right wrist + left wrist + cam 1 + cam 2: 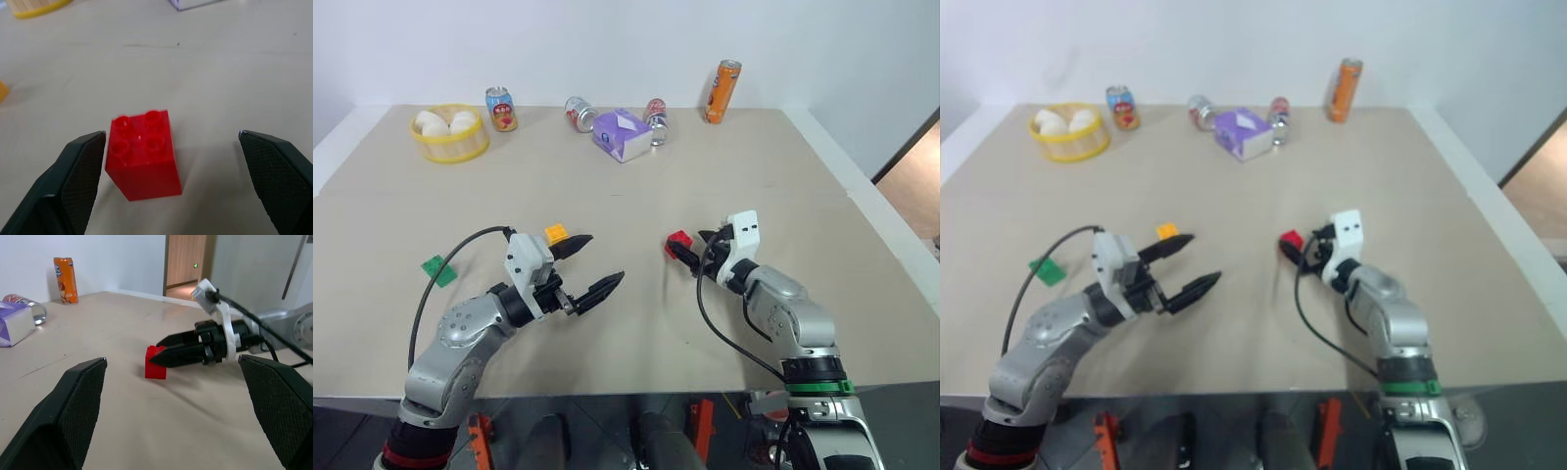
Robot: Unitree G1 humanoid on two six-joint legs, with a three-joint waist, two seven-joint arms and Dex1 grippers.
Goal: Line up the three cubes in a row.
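My right gripper (pixel 171 181), jaws wide, brackets the red cube (pixel 144 154); next I close, then carry it beside the yellow-orange cube (pixel 555 234).

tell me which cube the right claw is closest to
The red cube, right at the open right claw; the yellow-orange cube and green cube lie farther left.

Robot lab/test rm, bare white walls, beige table (pixel 607 186), wood door (pixel 185 259)
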